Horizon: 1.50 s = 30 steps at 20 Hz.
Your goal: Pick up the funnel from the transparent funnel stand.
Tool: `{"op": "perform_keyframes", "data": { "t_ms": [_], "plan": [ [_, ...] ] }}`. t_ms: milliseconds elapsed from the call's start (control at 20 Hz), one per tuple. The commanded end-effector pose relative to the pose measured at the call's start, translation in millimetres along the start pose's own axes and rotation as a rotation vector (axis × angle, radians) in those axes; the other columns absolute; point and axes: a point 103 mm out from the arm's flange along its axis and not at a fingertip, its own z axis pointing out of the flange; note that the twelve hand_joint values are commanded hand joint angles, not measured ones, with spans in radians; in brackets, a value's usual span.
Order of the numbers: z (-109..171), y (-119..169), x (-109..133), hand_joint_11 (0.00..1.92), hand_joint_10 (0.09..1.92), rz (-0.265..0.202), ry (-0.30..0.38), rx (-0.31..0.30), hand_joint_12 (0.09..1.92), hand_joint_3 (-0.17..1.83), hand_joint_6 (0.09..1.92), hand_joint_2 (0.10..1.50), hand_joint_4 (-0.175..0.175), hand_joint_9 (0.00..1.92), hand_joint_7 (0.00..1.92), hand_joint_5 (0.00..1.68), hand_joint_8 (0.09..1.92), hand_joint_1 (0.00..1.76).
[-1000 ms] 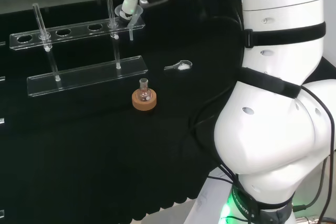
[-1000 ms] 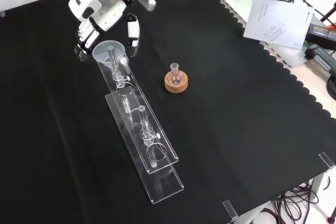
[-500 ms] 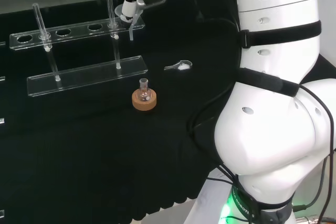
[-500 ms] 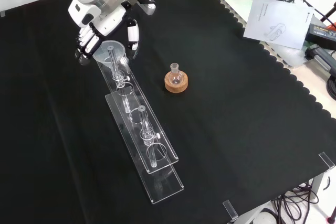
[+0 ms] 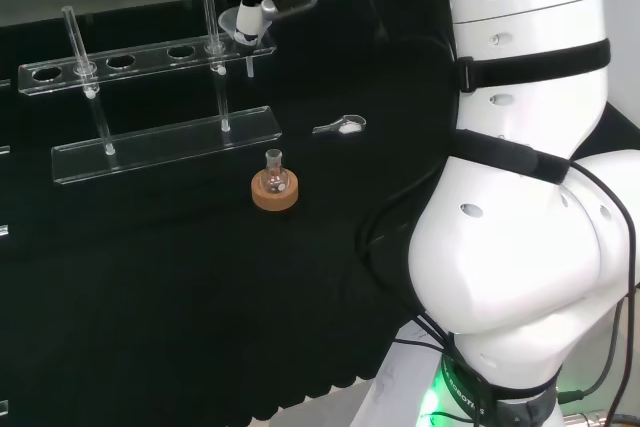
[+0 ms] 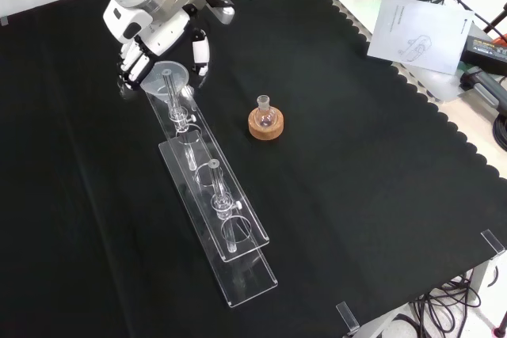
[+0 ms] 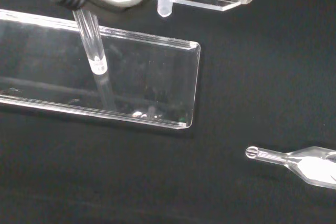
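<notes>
Matt black cloth (image 6: 356,156) under a glossy clear-plastic stand (image 6: 207,195) (cork ring (image 6: 264,126) beside).

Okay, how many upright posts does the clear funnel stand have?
2: one post at the funnel end by the hand, the other post toward the stand's opposite end.

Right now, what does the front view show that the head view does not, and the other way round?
The front view alone shows the white paper sheet at the bench's edge, and it looks down into the funnel, so its round open mouth is plain. The head view alone shows the arm's big white links at its right and a small clear glass piece lying on the cloth. Both views share the hand at the funnel, the transparent funnel stand with its row of holes, and the small flask on its cork ring.
</notes>
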Motion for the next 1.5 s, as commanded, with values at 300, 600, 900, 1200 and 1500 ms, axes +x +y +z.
{"op": "perform_keyframes", "data": {
  "t_ms": [300,600,900,1200,1500],
  "plan": [
    [-1.6,1.2,0.6,0.42,0.62,0.003,-0.043,-0.081,1.38,0.47,0.10,0.74,-0.025,0.66,0.45,0.53,0.70,0.65],
    [-15.4,-8.8,12.4,0.54,0.51,0.018,-0.108,-0.174,1.28,0.45,0.46,0.80,-0.031,0.88,0.68,0.69,0.67,0.65],
    [-40.9,-38.8,12.4,0.59,0.52,0.028,-0.100,-0.235,1.26,0.46,0.62,0.81,-0.038,1.00,0.77,0.72,0.69,0.67],
    [-58.5,-83.8,9.3,0.61,0.52,0.068,-0.112,-0.262,1.25,0.47,0.66,0.81,-0.040,1.04,0.78,0.71,0.69,0.68],
    [-60.3,-130.5,16.4,0.62,0.52,0.110,-0.124,-0.266,1.25,0.47,0.66,0.81,-0.044,1.04,0.78,0.70,0.69,0.68]
  ]
}}
